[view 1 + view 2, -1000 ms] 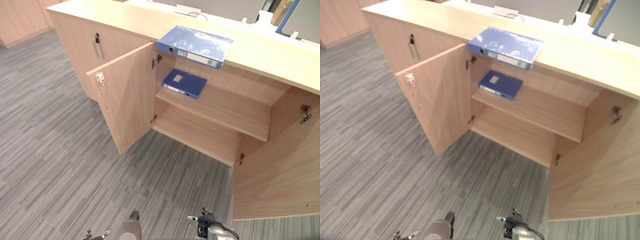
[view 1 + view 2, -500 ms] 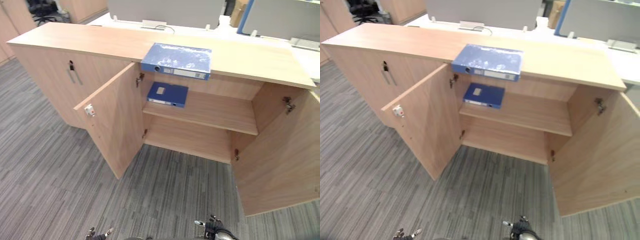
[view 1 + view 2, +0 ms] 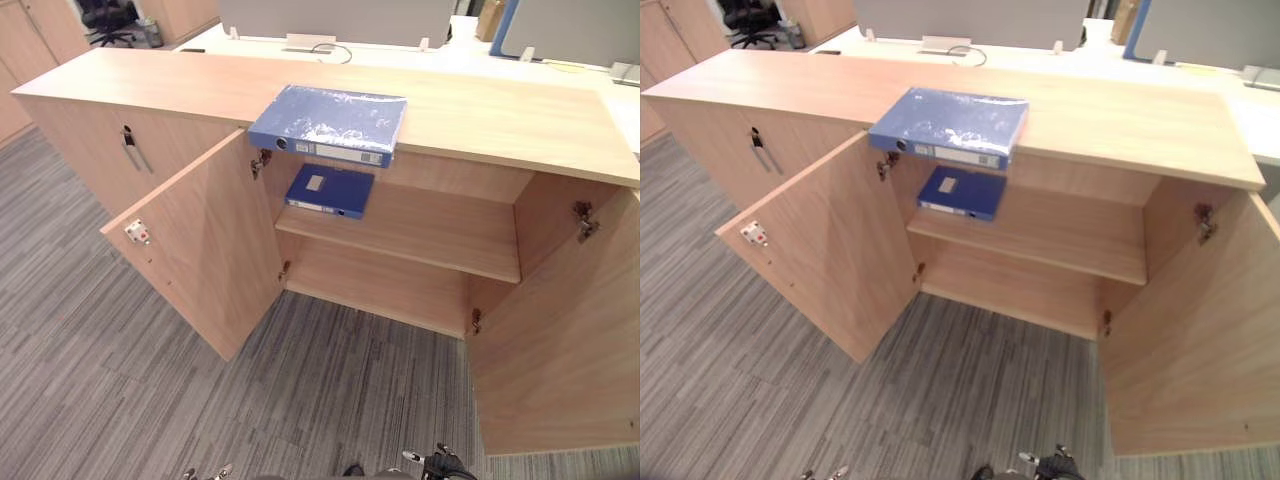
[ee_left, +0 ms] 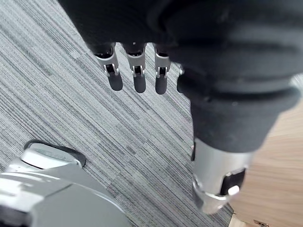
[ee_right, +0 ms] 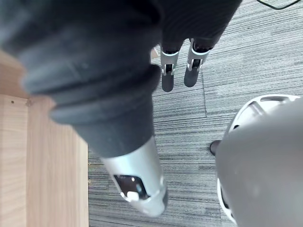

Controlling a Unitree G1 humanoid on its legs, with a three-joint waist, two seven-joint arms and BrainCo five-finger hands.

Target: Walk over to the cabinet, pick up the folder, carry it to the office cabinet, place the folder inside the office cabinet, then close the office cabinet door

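A large light-blue folder [image 3: 330, 122] lies flat on the top of the wooden cabinet [image 3: 500, 110], its spine over the front edge. A smaller dark-blue folder [image 3: 331, 189] lies on the upper shelf inside, at the left of the open compartment. Both cabinet doors stand open: the left door [image 3: 200, 250] and the right door [image 3: 560, 340]. My left hand [image 4: 137, 75] hangs over the carpet with straight fingers and holds nothing. My right hand [image 5: 182, 66] hangs the same way, open and empty, beside the right door.
Grey striped carpet [image 3: 120, 380] spreads before the cabinet. A closed door with a metal handle [image 3: 130, 150] is left of the open compartment. Desks with partitions [image 3: 330, 15] stand behind the cabinet. An office chair [image 3: 105, 18] shows far left.
The camera has turned and come nearer: the cabinet now faces me squarely and looks larger. The folders and doors have not moved. Both hands stay hanging low.
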